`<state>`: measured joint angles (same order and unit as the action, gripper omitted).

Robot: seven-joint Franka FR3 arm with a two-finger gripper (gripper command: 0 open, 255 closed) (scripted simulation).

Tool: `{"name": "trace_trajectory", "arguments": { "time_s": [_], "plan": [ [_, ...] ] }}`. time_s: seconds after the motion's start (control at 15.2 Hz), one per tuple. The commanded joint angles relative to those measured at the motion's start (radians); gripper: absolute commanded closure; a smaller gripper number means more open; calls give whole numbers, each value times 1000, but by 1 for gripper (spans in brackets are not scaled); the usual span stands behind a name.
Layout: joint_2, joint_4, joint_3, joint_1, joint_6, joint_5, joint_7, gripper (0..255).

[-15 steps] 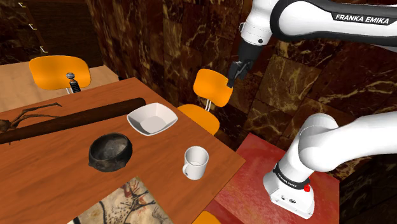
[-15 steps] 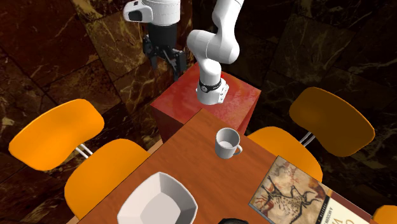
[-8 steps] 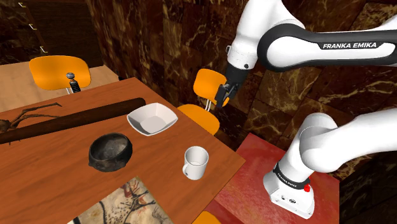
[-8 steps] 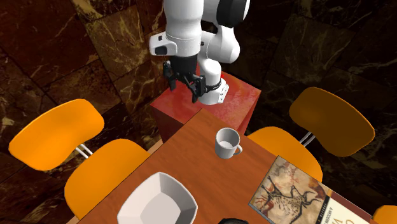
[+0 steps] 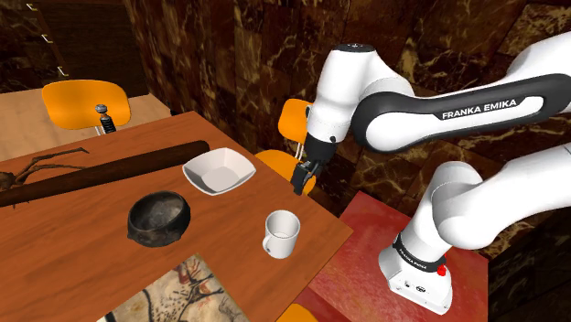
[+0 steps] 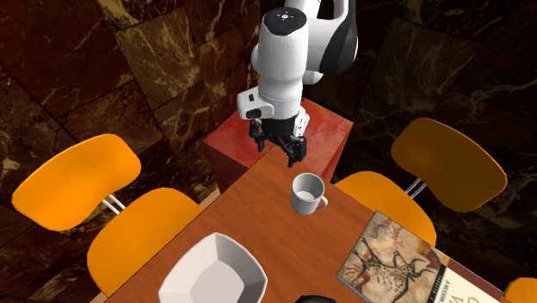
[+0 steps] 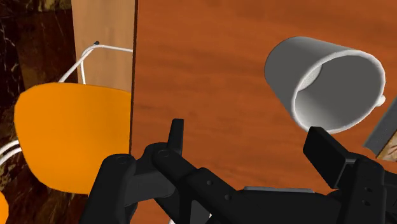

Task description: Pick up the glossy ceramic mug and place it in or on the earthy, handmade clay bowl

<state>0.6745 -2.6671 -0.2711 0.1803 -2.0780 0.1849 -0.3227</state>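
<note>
Vs. a sec ago, the arm [image 5: 403, 110] has swung down from high by the marbled wall. Its jaws, which half a sec ago showed in front of the orange chair's back, now hang lower, w/ that chair's seat [image 5: 279, 165] behind them in the shoulder view. They sit just over the counter [image 5: 82, 265] edge. In the second ext. view they have come from in front of the dark wall, up-left of the red stand [image 6: 320, 129], to the counter's corner by the stand, just up-left of the white mug [image 6: 307, 193], not touching it. The jaws are released: in the wrist view the two black fingers [image 7: 175, 135] stand well apart w/ nothing btwn them, and the mug [image 7: 324, 83] lies ahead of the one on its side. Nothing on the counter has shifted. The mug [image 5: 282, 234] stands upright near the counter corner closest to the stand, handle on the side away from it, inside plain white. The dark clay bowl [image 5: 158, 218] sits to the shoulder view's left of the mug, apart from it, w/ a dark hollow. Beyond both, the white square dish [image 5: 218, 171] shows a bare white inside and lies just beside a long dark log [image 5: 101, 171]. A picture book [image 6: 400, 258] lies flat near the mug, toward the second ext. view's lower right.
</note>
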Motion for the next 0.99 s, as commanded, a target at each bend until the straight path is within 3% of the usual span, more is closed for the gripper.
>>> {"name": "trace_trajectory", "arguments": {
  "time_s": [0.0,0.26,0.79,0.92],
  "plan": [
    [-42,-11,-32,19,-52,25,-24,0],
    [-142,-26,-101,55,-163,72,-75,0],
    [-239,-73,-135,53,-307,81,-85,0],
    [-239,-73,-135,53,-307,81,-85,0]
  ]
}}
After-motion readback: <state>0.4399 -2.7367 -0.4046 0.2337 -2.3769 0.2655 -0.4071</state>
